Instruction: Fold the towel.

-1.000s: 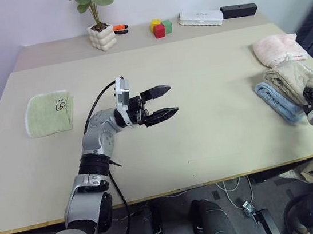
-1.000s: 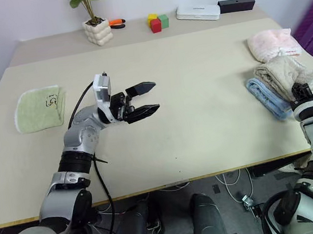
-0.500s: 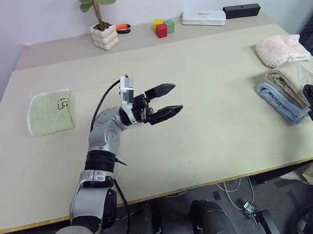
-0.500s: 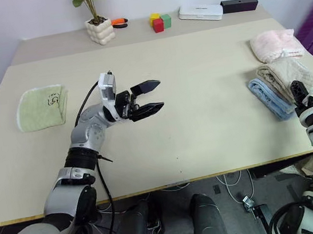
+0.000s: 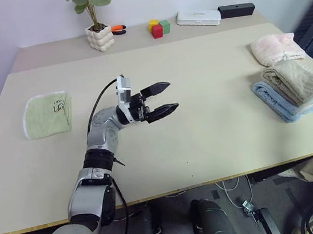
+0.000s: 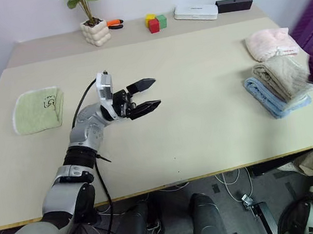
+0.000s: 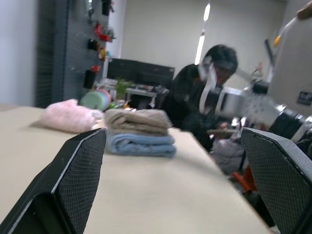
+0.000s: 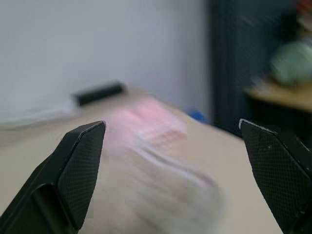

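Observation:
The beige towel [image 5: 294,78] lies folded on top of a light blue towel [image 5: 282,106] near the table's right edge, and it also shows in the left wrist view as the towel [image 7: 138,121]. My left gripper [image 5: 172,95] hovers open over the middle of the table, pointing right toward the stack and well apart from it. My right gripper [image 8: 170,126] is open with nothing between its fingers. It is raised beside the table's right edge, looking over the blurred towels.
A pink towel [image 5: 277,49] lies behind the stack. A small green towel [image 5: 46,114] sits at the left. Along the back stand a potted plant [image 5: 101,36], coloured blocks [image 5: 158,28], a white box [image 5: 198,17] and a black box [image 5: 236,9]. A person [image 7: 204,92] sits beyond the right edge.
My right gripper has opened and lifted up from the front of the towel stack, moving fast. The left gripper has stayed about where it was, still open.

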Motion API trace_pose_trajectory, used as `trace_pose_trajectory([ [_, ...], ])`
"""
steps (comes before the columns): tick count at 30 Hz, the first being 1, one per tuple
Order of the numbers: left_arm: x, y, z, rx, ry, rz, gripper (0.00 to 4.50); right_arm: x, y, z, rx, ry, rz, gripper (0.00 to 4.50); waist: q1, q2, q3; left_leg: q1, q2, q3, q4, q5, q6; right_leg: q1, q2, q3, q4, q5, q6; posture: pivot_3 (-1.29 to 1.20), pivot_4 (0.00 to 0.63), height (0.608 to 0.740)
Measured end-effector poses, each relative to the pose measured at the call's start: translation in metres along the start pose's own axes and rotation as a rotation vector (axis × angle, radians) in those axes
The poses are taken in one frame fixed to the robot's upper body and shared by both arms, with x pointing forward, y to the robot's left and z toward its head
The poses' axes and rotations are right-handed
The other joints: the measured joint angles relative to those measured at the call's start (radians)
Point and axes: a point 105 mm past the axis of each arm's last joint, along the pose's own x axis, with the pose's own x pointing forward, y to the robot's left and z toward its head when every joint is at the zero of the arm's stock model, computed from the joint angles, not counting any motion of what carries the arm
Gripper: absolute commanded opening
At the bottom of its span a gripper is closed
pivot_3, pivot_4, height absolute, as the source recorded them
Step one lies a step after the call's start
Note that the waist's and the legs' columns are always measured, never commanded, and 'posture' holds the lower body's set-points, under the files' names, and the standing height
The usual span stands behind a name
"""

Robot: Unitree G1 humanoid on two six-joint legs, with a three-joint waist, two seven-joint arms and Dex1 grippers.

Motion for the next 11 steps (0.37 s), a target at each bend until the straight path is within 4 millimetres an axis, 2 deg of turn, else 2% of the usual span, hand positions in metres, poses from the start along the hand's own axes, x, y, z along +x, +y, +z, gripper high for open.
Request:
trace_pose_trajectory([
  [2,-0.008,0.003,0.004,0.021,0.018,0.023,4.5,0.003,0.051,-0.002,-0.04,0.005,0.242,4.46,0.001,0.0,0.0,0.0,0.0,0.0,0.0,0.0,0.0,0.0,0.0,0.0,0.0,0.0,0.0,0.0,0.15,0.74],
  [3,-0.014,0.004,0.007,0.035,0.033,0.035,4.5,-0.003,0.083,-0.005,-0.058,0.017,0.407,4.46,0.003,0.0,0.0,0.0,0.0,0.0,0.0,0.0,0.0,0.0,0.0,0.0,0.0,0.0,0.0,0.0,0.15,0.74],
  [4,-0.021,0.004,0.008,0.048,0.049,0.047,4.5,-0.013,0.113,-0.011,-0.067,0.042,0.569,4.46,0.007,0.0,0.0,0.0,0.0,-0.001,0.0,0.0,0.0,0.0,0.0,0.0,0.0,0.0,0.0,0.0,0.15,0.74],
  [6,-0.036,0.003,0.008,0.048,0.097,0.06,4.5,-0.034,0.152,-0.023,-0.08,0.101,0.813,4.46,0.011,0.0,0.0,-0.001,-0.001,-0.001,0.0,0.0,0.0,0.0,-0.001,-0.001,0.0,0.0,0.0,0.0,0.15,0.74],
  [7,-0.048,0.003,0.006,0.036,0.133,0.075,4.5,-0.046,0.166,-0.029,-0.09,0.141,0.925,4.46,0.012,-0.001,0.0,-0.001,-0.001,-0.001,0.001,0.0,0.001,0.001,-0.001,-0.001,0.0,0.0,0.0,0.0,0.15,0.74],
  [9,-0.066,0.001,0.004,0.031,0.189,0.108,4.5,-0.058,0.179,-0.034,-0.07,0.184,1.042,4.46,0.012,-0.001,0.001,-0.001,-0.002,-0.001,0.002,-0.001,0.001,0.001,-0.002,-0.001,-0.001,-0.002,-0.003,0.0,0.15,0.74],
  [11,-0.074,-0.004,0.004,0.034,0.214,0.124,4.5,-0.065,0.189,-0.036,-0.059,0.208,1.137,4.46,0.011,-0.002,0.001,-0.001,-0.002,-0.001,0.003,-0.002,0.0,0.001,-0.003,-0.001,-0.002,-0.001,-0.004,0.0,0.15,0.74],
])
